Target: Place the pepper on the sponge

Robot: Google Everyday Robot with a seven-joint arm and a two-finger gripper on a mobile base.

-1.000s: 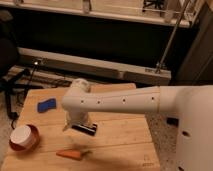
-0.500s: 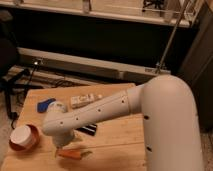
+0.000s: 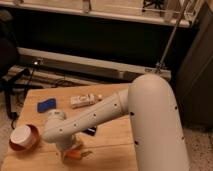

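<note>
Wooden table [image 3: 112,142] carries the pepper [image 3: 76,155] near its front edge, lengthwise left-right, directly beneath my jaws; they are open, but whether they are closing I cannot tell. The sponge [image 3: 46,105] lies well apart, farther back and left.

From my feed the surface [image 3: 117,142] looks like pale matt wood with faint grain. The arm [image 3: 150,107] is smooth white plastic with a slight sheen. The pincer [image 3: 70,151] sits low near the surface's front edge, right at the pepper [image 3: 78,155], which looks smooth, waxy orange. The sponge [image 3: 46,105] looks like soft matt foam.
</note>
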